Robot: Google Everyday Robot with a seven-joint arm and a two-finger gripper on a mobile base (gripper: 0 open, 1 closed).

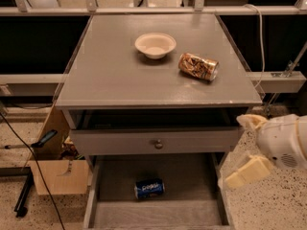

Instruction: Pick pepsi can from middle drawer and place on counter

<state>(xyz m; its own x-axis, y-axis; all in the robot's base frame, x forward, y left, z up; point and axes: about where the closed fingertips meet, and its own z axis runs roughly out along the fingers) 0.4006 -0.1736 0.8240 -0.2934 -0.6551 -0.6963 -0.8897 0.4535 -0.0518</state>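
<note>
As the claw point(235, 150) hangs released beside the middle drawer point(144, 213), it grips nothing. The pepsi can point(149, 188) lies at its eight o'clock.

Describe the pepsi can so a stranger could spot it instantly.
Below the grey counter and knobbed drawer front, the middle drawer is open. The pepsi can lies on its side on that drawer's floor, left of the open tool beside the drawer. It is dark blue with white lettering, unlike the gold-brown can on the counter.
</note>
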